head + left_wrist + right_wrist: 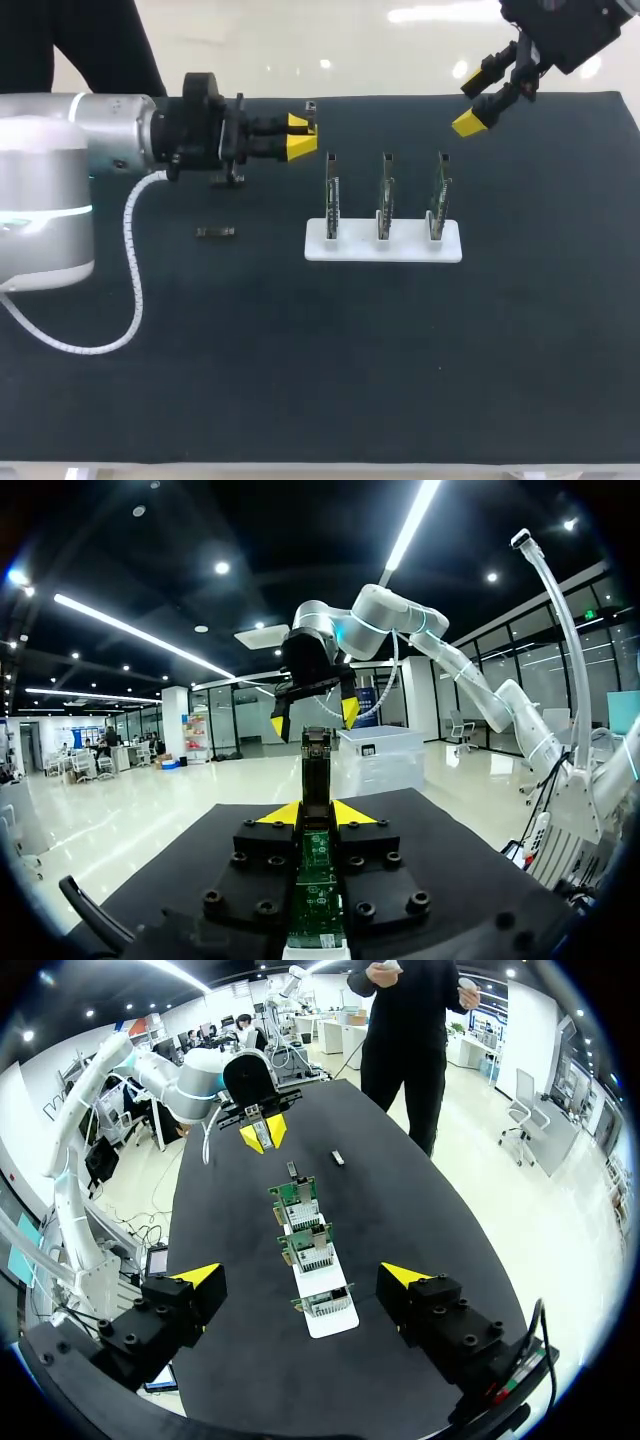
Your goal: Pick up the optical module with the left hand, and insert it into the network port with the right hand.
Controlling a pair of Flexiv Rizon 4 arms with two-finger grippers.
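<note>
Over the far left of the table (300, 380), the left gripper (300, 135) pinches the module (317, 768); the right gripper (477, 101) hangs open beyond the boards (384, 195).

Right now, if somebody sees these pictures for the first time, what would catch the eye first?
The left gripper, over the table's far side, is shut on the optical module between its yellow tips. Near the middle, three circuit boards stand upright in a row on a white base. The right gripper hangs open above the far right corner.
</note>
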